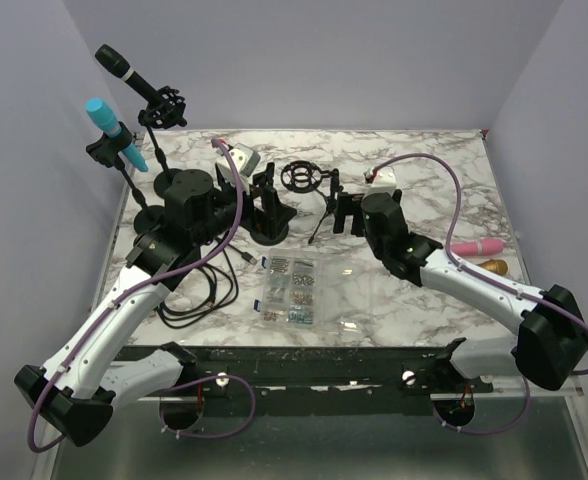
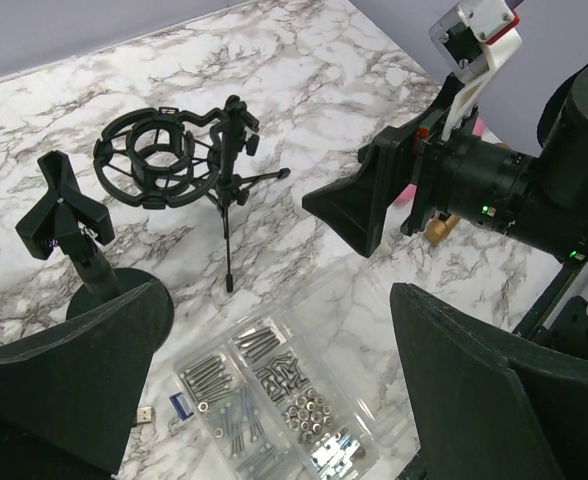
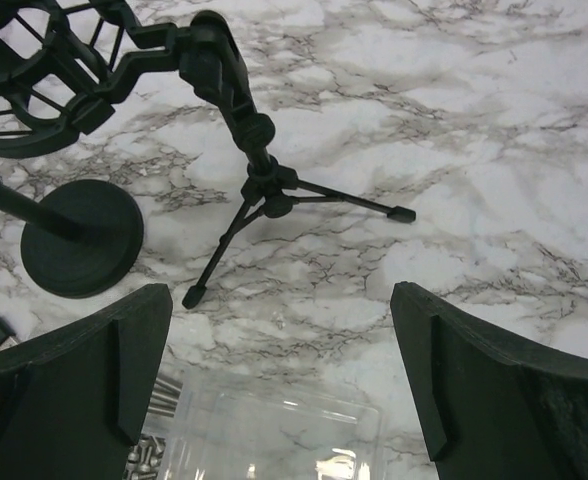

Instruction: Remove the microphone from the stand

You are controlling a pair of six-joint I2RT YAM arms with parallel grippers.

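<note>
A black microphone [image 1: 124, 70] sits tilted in a shock mount [image 1: 165, 108] on a stand at the far left. A cyan microphone [image 1: 110, 124] sits in a clip on a second stand beside it. My left gripper [image 1: 264, 200] is open and empty at the table's middle, well to the right of both; in the left wrist view [image 2: 274, 350] it hangs over a clear screw box [image 2: 274, 390]. My right gripper [image 1: 346, 212] is open and empty near an empty shock mount on a tripod [image 1: 302, 178]; in the right wrist view [image 3: 279, 340] the tripod [image 3: 264, 185] lies just ahead.
An empty clip stand with a round base [image 2: 74, 225] stands left of the tripod mount [image 2: 159, 160]. The screw box [image 1: 292, 285] lies at mid-table. Black cables [image 1: 199, 290] coil at the left. A pink microphone [image 1: 477, 247] and a gold one [image 1: 492, 266] lie at the right.
</note>
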